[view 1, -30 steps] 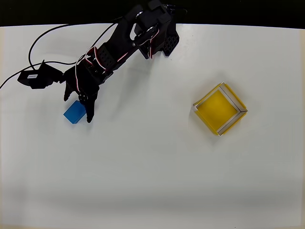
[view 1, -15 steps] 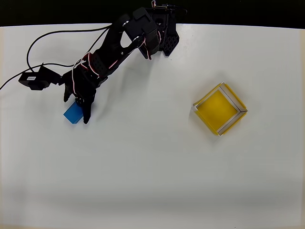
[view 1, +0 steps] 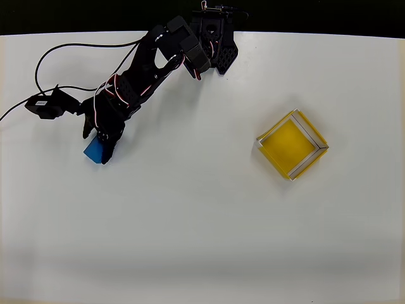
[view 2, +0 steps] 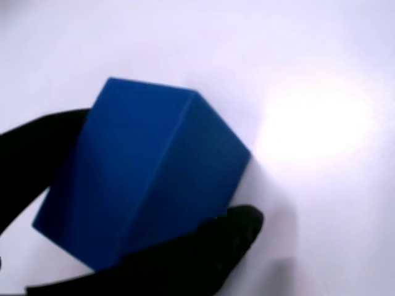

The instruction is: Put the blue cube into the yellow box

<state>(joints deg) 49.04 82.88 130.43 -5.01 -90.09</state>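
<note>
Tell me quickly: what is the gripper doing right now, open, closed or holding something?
Gripper: still partly open, closing on the blue cube, a black finger on each side of it in the wrist view.

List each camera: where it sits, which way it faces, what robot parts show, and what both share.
Overhead view: fixed above, looking straight down on the white table; whole black arm, gripper over the blue cube, yellow box right.
Wrist view: on the gripper, looking down; black fingers flank the cube.
Shared: cube, gripper, table.
</note>
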